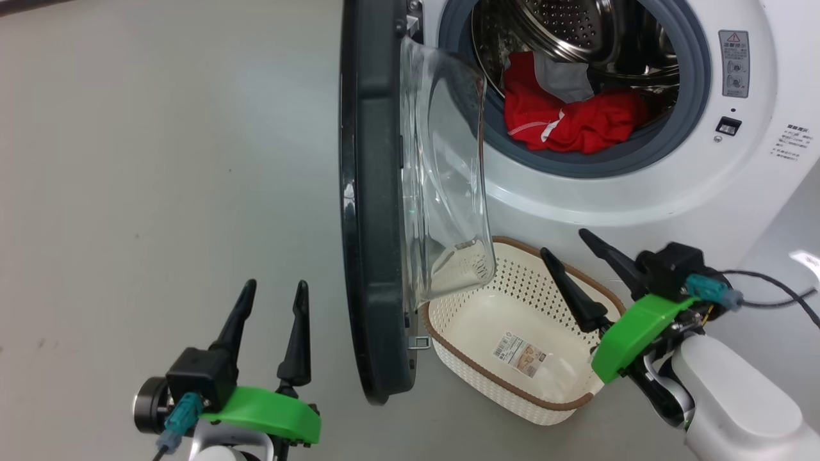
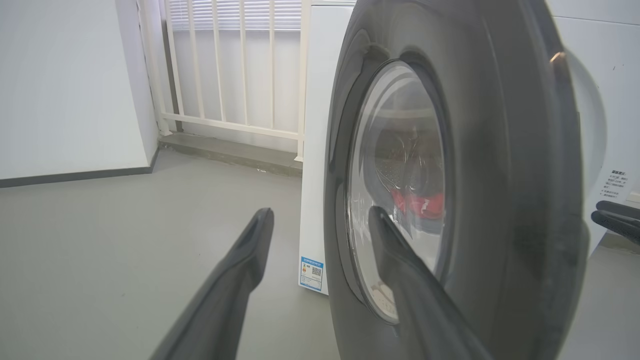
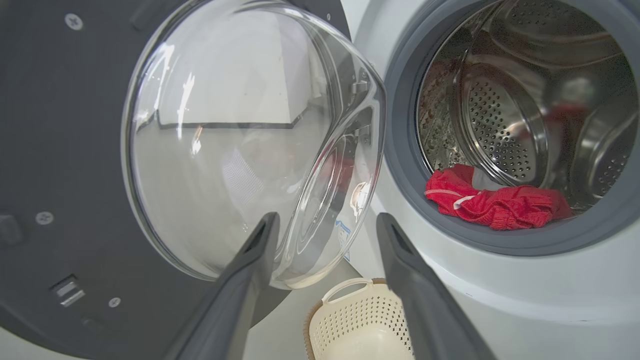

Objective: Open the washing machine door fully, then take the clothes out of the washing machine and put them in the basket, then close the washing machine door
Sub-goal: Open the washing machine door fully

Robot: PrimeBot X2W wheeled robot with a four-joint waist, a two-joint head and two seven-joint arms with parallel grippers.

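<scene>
1. Both dark two-fingered grippers sit nearest: the left gripper [image 1: 275,285] is low at the near left, over the bare grey floor [image 1: 160,160] left of the door; the right gripper [image 1: 564,242] is at the near right, above the basket's right end; each has its fingers spread wide and has hold of nothing.
2. The big white boxy front-loading washing machine [image 1: 640,192] takes up the far right; its mouth is uncovered, showing the grey rubber ring [image 1: 596,163] and the perforated steel drum [image 1: 576,25].
3. The large round glossy black washing machine door [image 1: 375,192] stands out to the left of the mouth, about square to the machine's front; whether it is at its stop I cannot tell.
4. The small cream perforated plastic basket [image 1: 474,320] with its brown rim sits on the floor just near of the machine; no clothes are in it.
5. The soft bright red clothes [image 1: 570,118], white-trimmed with a grey piece on top, lie low at the drum's front, against the ring.
6. Unloading looks about to begin; the right gripper must rise, reach far over the ring's lower lip and close on the fabric.
7. The door's clear glass bowl [image 1: 448,160] bulges over the basket's far left corner, crowding the left side of the path; the right side is freer.
</scene>
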